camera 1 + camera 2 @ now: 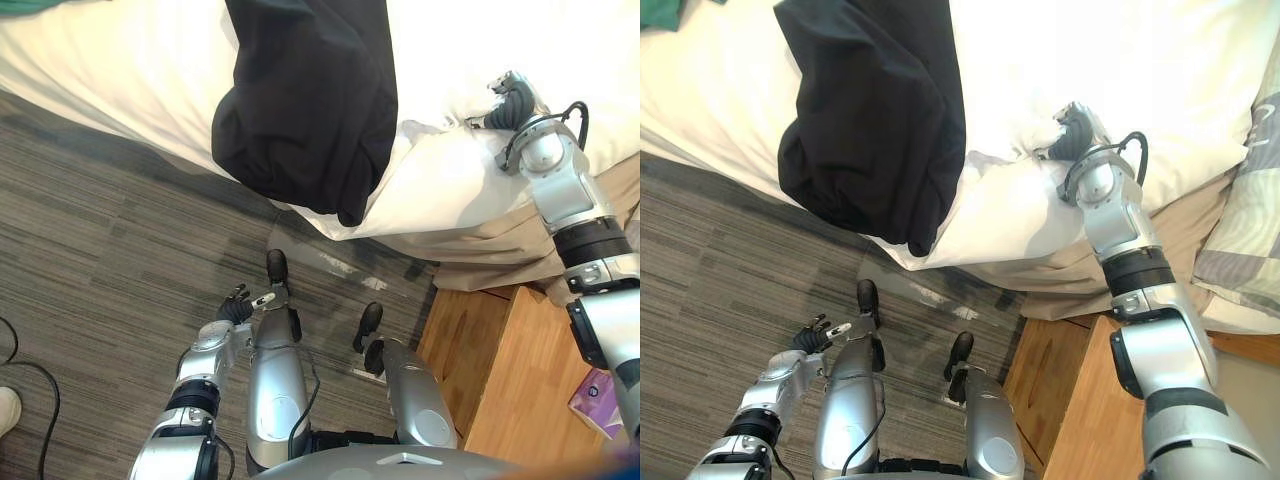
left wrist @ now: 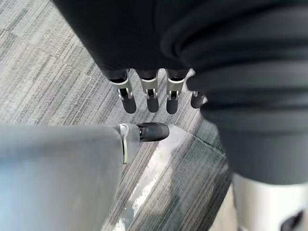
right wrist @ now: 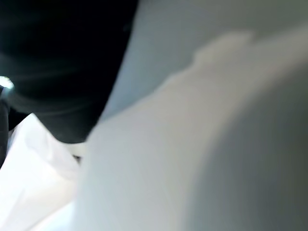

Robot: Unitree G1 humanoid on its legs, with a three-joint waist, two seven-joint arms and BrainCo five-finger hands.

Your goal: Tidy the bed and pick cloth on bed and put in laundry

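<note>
While the left hand (image 1: 236, 305) hangs low over the floor (image 1: 100, 250), fingers loose and empty, the black cloth (image 1: 300, 100) lies draped over the bed (image 1: 120, 60) edge, likely light and limp, best pinched at its hanging fold; the right hand (image 1: 512, 102) presses the bedding just beside it, its finger state unreadable.

The bed (image 1: 480, 250) carries a white duvet (image 1: 990, 220) with a black cloth (image 1: 300, 100) draped over its edge.

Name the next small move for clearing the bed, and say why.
Probably slide the right hand from the white bedding leftward to the black cloth. The cloth drapes over the bed's edge beside that hand, ungrasped; the left hand hangs open, low above the carpet.
</note>
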